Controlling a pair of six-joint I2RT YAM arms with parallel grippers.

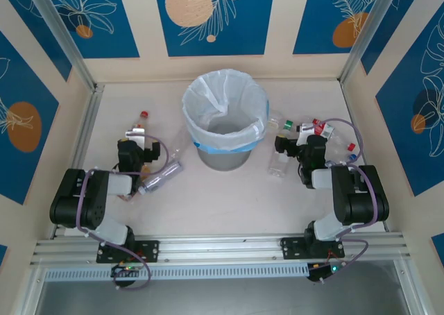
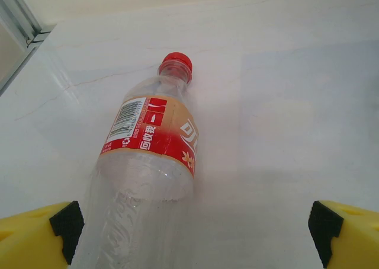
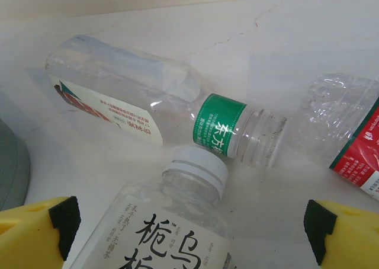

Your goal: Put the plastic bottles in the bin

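The bin (image 1: 223, 154) stands at the middle of the table, grey with a white bag liner. A clear plastic bottle (image 2: 148, 156) with a red cap and a red-orange label lies on the table in the left wrist view. Its lower body reaches between the yellow fingers (image 2: 35, 236) of my left gripper (image 2: 195, 230), close to the left one. That gripper (image 1: 134, 145) is open. My right gripper (image 3: 192, 230) is open too, over a white-capped bottle (image 3: 177, 221). Beyond that lie a green-labelled bottle (image 3: 148, 106) and a red-labelled one (image 3: 349, 133).
Another clear bottle (image 1: 161, 177) lies by the left arm. Right of the bin are a clear bottle (image 1: 279, 161), a green label (image 1: 288, 126) and red caps (image 1: 319, 126). The bin's grey side (image 3: 10, 162) is just left of the right gripper. Walls enclose the table.
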